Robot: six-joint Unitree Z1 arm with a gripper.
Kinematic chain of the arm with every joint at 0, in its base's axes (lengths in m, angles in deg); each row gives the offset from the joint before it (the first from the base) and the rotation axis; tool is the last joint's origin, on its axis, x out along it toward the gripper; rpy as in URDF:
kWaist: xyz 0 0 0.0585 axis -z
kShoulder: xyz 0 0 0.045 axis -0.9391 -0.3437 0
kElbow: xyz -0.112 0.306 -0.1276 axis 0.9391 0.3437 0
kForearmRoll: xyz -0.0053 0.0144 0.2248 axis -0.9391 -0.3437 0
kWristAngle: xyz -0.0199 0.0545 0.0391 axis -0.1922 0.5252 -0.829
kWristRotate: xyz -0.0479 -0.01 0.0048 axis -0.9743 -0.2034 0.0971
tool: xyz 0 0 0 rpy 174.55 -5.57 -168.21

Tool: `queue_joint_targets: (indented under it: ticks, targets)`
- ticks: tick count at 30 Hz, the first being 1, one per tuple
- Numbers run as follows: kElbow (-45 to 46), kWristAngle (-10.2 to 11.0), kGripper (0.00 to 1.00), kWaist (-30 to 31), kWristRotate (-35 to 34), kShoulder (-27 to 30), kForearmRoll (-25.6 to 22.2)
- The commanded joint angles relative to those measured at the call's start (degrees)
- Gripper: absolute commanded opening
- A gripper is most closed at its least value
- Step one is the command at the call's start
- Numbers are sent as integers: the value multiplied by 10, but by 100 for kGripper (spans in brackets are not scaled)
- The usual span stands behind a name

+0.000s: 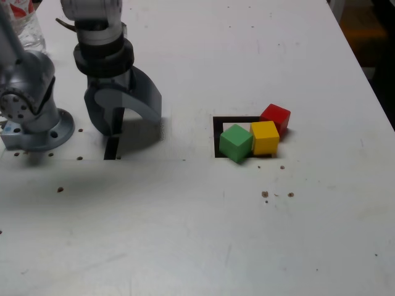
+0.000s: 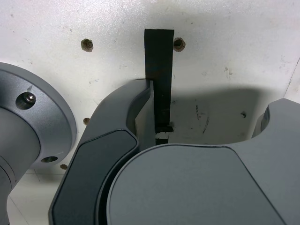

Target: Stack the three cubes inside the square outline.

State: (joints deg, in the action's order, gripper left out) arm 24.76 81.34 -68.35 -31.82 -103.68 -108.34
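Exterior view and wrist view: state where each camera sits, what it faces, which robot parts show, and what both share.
Exterior view: off the arm, raised, looking down across the white table at the green cube, yellow cube, red cube and square outline; arm base and gripper show.
Wrist view: on the wrist, facing straight down the gripper at the table; the base flange shows.
Shared: the black tape strip under the gripper.
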Motion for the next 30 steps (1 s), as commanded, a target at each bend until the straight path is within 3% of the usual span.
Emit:
queue_joint_targets:
  ticks: [1,14,21,25,30]
  targets:
    - [2,-1,87,-1,-1,1,0]
    - [3,2,87,-1,-1,-4,-2]
    - [2,19,86,-1,-6,-1,-18]
    - [-19,21,86,-1,-6,3,-41]
    - [-62,29,86,-1,-6,2,-103]
